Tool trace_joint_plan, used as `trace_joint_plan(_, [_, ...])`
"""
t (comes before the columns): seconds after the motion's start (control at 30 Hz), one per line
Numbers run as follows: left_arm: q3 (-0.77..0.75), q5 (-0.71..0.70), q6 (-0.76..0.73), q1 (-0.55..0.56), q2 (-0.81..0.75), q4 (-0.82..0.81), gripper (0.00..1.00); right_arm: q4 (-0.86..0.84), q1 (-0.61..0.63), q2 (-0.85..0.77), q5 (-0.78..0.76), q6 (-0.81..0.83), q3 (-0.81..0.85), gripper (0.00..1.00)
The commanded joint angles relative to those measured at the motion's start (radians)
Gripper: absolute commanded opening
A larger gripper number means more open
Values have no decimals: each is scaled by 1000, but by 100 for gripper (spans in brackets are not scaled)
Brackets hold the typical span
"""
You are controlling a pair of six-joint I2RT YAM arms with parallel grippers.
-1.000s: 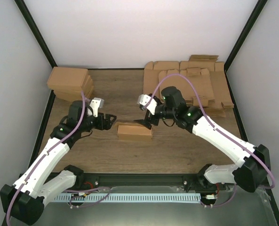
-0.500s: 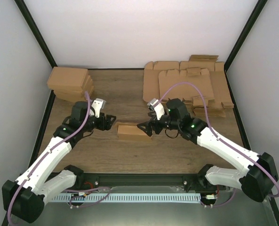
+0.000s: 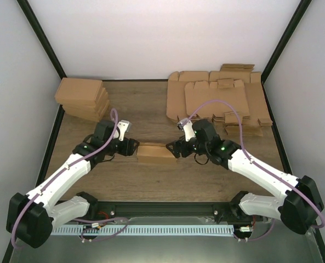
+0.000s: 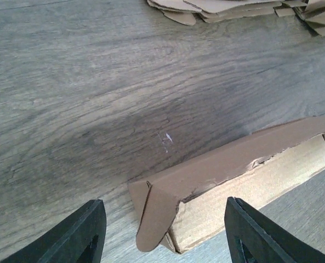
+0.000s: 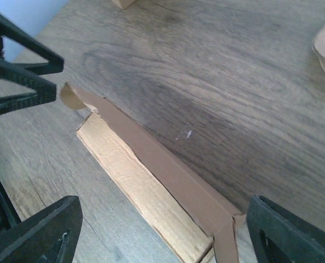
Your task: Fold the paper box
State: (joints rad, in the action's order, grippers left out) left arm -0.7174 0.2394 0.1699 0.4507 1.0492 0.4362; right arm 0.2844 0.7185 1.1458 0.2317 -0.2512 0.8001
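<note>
1. Over the last second both arms have closed in. The left hand (image 3: 134, 148) is now at the paper box's (image 3: 155, 153) 9 o'clock end and the right hand (image 3: 172, 148) at its 3 o'clock end.
2. Both hands stand wide, each straddling one end of the box.
3. The box lies near the middle of the counter (image 3: 151, 104), with a long wall raised along its 12 o'clock edge.
4. Bare wood runs toward 12 o'clock. The flat cardboard sheets (image 3: 222, 98) at 1 o'clock and the stacked boxes (image 3: 83, 97) at 10 o'clock are well apart from it.
</note>
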Motion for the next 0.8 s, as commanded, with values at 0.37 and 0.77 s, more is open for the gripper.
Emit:
trace_joint_plan(0.37, [19,-99,14,49,4,17,55,135,4,23,-89,-83,-9,70])
trace_joint_plan(0.77, [25,-119,23,63,25,13,55,113,5,17,-62,-130,-26,63])
